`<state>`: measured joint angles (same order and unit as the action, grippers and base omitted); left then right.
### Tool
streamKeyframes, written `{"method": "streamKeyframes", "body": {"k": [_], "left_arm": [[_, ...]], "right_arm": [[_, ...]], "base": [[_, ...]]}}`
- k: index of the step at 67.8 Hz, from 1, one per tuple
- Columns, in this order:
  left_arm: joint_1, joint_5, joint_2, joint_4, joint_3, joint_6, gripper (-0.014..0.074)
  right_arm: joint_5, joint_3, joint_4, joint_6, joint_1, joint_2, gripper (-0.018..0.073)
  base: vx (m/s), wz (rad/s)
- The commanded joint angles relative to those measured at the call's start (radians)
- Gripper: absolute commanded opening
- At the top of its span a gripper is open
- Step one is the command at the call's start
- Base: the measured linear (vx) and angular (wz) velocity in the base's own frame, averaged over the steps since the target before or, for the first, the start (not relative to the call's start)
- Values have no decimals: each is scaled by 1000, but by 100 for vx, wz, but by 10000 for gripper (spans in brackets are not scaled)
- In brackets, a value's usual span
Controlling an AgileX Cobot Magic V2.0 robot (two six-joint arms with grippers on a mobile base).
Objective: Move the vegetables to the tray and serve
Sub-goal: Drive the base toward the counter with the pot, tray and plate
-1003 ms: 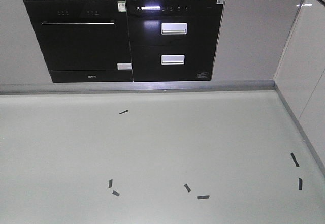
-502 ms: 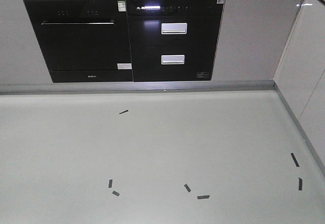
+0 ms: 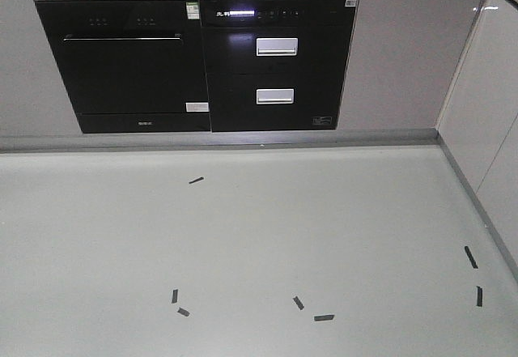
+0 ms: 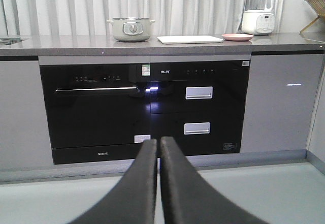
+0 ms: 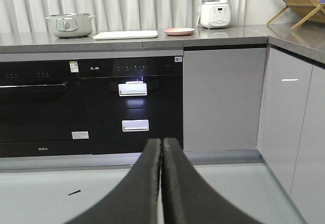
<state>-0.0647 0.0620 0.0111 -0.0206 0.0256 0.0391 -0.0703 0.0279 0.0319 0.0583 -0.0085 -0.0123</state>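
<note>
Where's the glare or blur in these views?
Front view: sharp overall; the display blooms white, and there is a small bright streak on the side cabinet. Left wrist view: bluish flare on the glossy appliance front; the left pincer is close and soft-edged. Right wrist view: white flare just above the upper handle, a thin streak on the side cabinet, and the right pincer is equally soft.

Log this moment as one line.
left hand: shut, empty | right hand: shut, empty | cream-white rectangular plastic tray: on grey counter, beside round pink plate | green lettuce leaf: not visible
</note>
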Motion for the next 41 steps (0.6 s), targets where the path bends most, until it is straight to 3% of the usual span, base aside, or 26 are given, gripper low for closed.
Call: {"method": "streamKeyframes", "body": {"k": [1,41], "left_arm": [[0,-73,14,-3,27,9,-6],[0,-73,14,-3,27,9,-6]], "right_arm": [[77,16,8,-7,-3,-8,-6],[77,16,8,-7,-3,-8,-6]], "base": [[5,-1],[12,1]]}}
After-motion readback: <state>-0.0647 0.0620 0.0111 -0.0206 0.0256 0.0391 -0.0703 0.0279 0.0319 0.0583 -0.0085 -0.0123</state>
